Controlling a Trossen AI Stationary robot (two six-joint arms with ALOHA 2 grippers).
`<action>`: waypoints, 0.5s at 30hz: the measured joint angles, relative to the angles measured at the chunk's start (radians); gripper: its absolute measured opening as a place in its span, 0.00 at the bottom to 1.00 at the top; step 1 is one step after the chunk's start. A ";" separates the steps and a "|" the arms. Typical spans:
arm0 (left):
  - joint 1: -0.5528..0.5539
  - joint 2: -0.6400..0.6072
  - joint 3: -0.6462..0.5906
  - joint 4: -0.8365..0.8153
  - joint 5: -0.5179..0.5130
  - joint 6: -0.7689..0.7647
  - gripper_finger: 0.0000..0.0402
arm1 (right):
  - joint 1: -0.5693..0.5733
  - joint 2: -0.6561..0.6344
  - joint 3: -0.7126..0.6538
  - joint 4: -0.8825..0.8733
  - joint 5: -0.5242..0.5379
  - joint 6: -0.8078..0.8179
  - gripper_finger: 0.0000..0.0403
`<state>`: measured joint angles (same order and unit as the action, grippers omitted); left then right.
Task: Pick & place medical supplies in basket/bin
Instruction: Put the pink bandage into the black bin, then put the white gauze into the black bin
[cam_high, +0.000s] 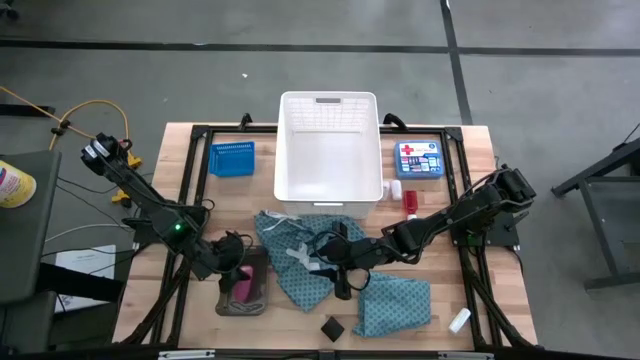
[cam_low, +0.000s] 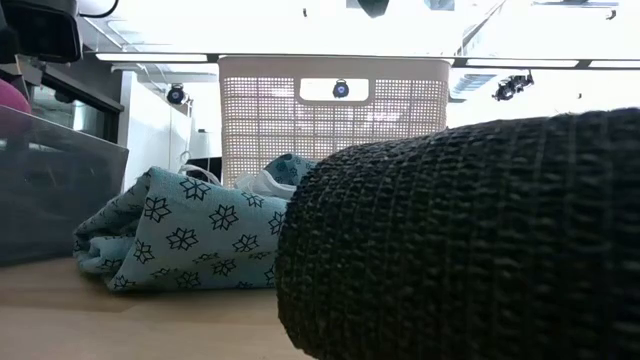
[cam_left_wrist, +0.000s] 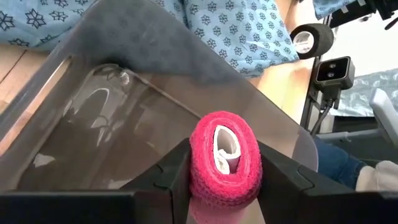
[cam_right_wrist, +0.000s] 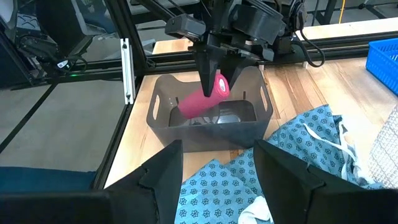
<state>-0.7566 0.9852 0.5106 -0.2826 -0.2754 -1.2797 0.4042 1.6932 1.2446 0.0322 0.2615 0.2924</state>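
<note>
Wooden tabletop (cam_high: 150, 300) holds most supplies unplaced: two cloths (cam_high: 300, 255), black block (cam_high: 333, 327), white tube (cam_high: 459, 320). Left claw (cam_right_wrist: 211, 78) grips the pink roll (cam_right_wrist: 202, 98) inside the grey tray (cam_right_wrist: 205, 124); right claw (cam_right_wrist: 214, 163) hangs wide, empty, above a cloth.

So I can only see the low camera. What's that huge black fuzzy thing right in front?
Observer: It's a black roll of wrap, lying on the table right beside your camera.
Operator: Where's the pink thing?
Observer: The left tool grips the pink roll, holding it tilted inside the grey tray.
Operator: And the other arm?
Observer: The right tool hangs open and empty over a teal cloth.
</note>
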 joint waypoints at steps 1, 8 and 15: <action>0.001 0.000 0.000 -0.001 0.000 0.000 0.34 | 0.000 0.000 0.000 0.000 0.000 0.000 0.45; 0.002 0.000 0.000 -0.002 -0.001 0.008 0.41 | 0.000 0.000 0.000 0.000 -0.003 0.000 0.45; 0.002 0.000 0.000 -0.002 -0.004 0.027 0.52 | 0.000 0.000 0.000 0.000 -0.003 0.002 0.45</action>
<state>-0.7544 0.9852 0.5106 -0.2848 -0.2799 -1.2530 0.4042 1.6932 1.2442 0.0321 0.2582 0.2943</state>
